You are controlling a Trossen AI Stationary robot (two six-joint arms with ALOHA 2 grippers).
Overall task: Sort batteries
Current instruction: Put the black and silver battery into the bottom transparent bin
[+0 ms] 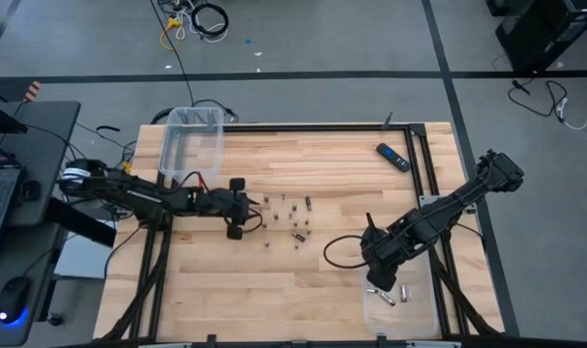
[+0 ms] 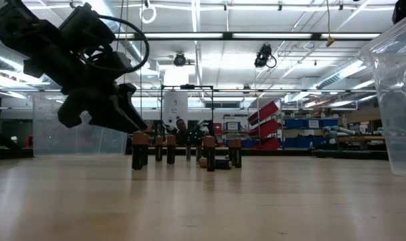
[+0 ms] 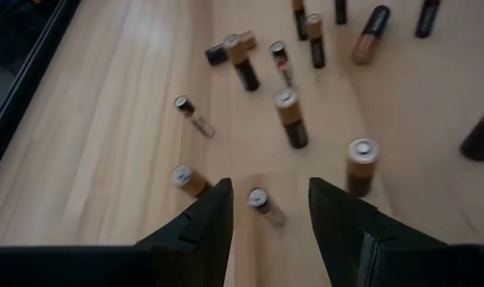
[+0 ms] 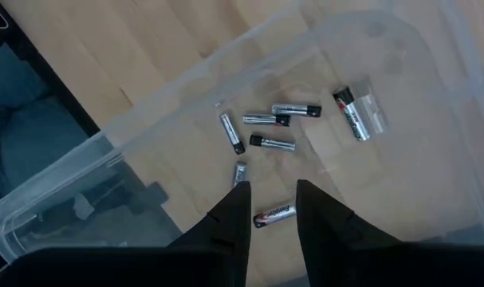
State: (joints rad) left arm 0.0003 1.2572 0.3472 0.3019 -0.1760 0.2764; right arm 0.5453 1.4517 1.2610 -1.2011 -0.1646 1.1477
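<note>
Taking the cluster of batteries standing and lying at the middle of the table as the landmark, the left tool sits just to the left of it, fingers spread and empty, with one small upright cell between the fingertips in the left wrist view and a copper-topped cell just outside one finger. The risk here, as I judge it, is crowding: the cells stand close together, so a closing or advancing finger could tip a neighbour, and a toppled cell would roll across the smooth wood away from the cluster or knock others down. A slim cell could also slip or twist out of a pinch that lands off centre. Behind and to the left of the cluster stands a clear bin, and nothing shows inside it. To the right of the cluster and nearer the front edge, the right tool hovers over a second clear bin with its fingers parted and gripping nothing; that bin holds a handful of slim silvery cells lying loose on its floor. A black-and-blue remote lies well to the right of the cluster, toward the back.
</note>
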